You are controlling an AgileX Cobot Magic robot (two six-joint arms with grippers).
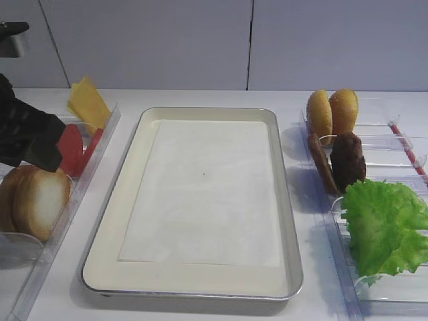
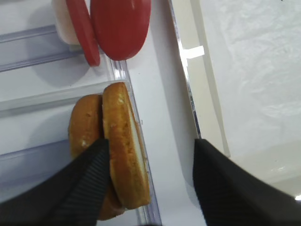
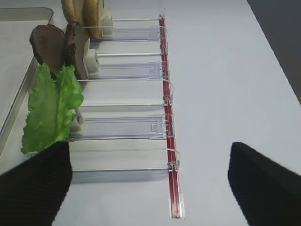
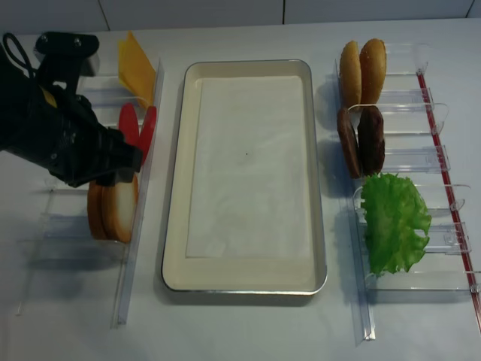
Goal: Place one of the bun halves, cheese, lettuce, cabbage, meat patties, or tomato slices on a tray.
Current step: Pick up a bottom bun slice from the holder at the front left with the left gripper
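Your left gripper (image 2: 148,181) stood about half open straddling the outer bun half (image 2: 124,146) in the left rack (image 2: 42,101), apparently not yet gripping; the tray (image 1: 281,200) lay alongside.

Big white table (image 1: 221,97), smooth and bright. Behind, a pale grey wall (image 1: 154,40) with thin dark lines between flat panels. Soft light, faint shadows on top.
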